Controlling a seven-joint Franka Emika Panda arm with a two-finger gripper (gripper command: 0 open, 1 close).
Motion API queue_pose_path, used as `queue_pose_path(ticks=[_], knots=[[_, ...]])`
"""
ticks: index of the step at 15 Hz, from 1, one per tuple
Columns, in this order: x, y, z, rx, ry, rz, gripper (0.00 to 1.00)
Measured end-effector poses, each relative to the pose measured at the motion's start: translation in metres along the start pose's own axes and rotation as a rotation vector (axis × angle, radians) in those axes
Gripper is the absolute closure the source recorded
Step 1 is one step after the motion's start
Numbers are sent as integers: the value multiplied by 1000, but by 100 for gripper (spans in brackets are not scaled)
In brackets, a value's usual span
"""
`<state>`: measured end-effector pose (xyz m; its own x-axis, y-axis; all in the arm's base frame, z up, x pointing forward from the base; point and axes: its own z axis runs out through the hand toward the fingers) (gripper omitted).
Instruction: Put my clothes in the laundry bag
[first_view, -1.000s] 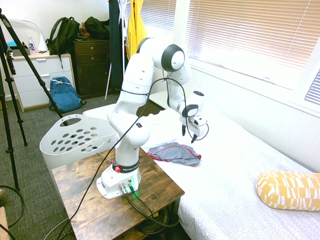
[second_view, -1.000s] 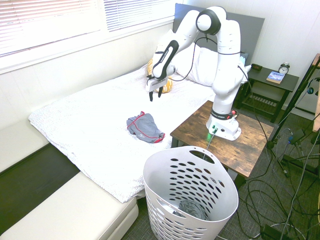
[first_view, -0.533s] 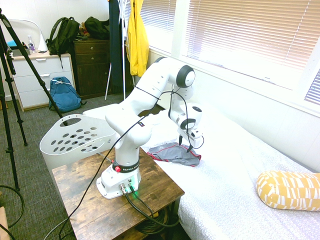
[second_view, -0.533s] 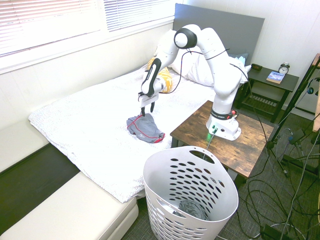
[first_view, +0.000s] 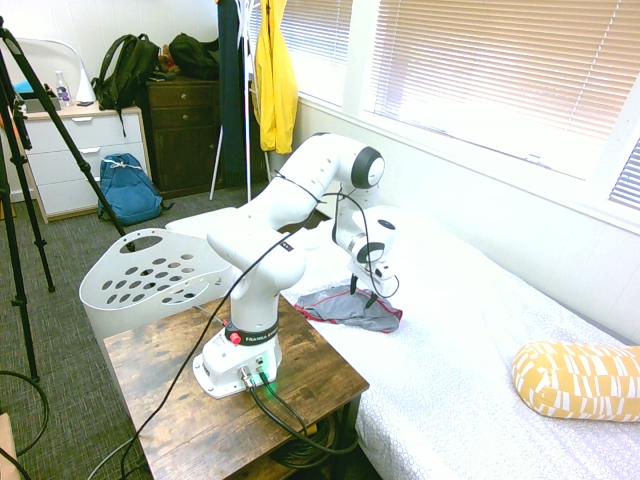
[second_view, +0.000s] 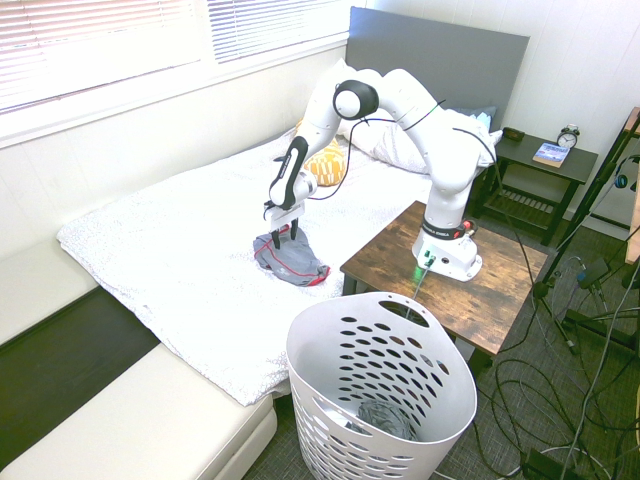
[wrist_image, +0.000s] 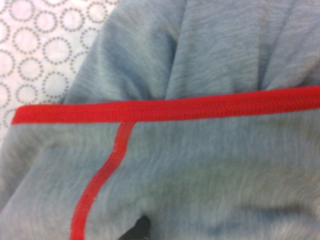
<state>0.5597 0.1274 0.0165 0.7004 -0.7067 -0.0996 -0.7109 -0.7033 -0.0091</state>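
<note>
The garment (first_view: 350, 306) is a crumpled grey piece with red edging, lying on the bed (first_view: 470, 340) near the edge that faces the side table (first_view: 310, 370). The gripper (first_view: 362, 297) points straight down over the end of the garment farthest from the table, its fingers spread wide and holding nothing. Whether the tips already press into the cloth cannot be told from the outside views. The wrist view is filled by grey fabric and a red seam (wrist_image: 165, 109), with a corner of the dotted bed cover, so it is very close.

The main risk is a poor pinch. The cloth lies in loose folds, so the fingers may close on one thin layer near the rim and let it slip during the lift. They could also catch the bed cover beneath and drag it up along with the garment. Pushing too deep into the soft mattress is another hazard. Later, the carry to the laundry basket (second_view: 380, 395), which stands on the floor beside the table and next to the bed, passes the side of the table, and a dangling end could snag there.

Compared with the frames a second ago, the arm has folded down and come toward the garment; then the gripper hung well above the bed, off to the pillow (first_view: 575, 380) side. The garment has not shifted, and the fingers were just as wide.
</note>
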Motion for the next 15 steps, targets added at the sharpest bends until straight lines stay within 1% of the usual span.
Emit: queue_pose_path(ticks=[3, 5, 7, 8, 15], knots=[[8, -1, 10, -21, -7, 6, 0], [5, -2, 19, -54, -11, 0, 0], [0, -3, 27, -65, -12, -6, 0], [1, -2, 30, -68, -13, -4, 100], [-1, 3, 39, -79, -23, -1, 100]])
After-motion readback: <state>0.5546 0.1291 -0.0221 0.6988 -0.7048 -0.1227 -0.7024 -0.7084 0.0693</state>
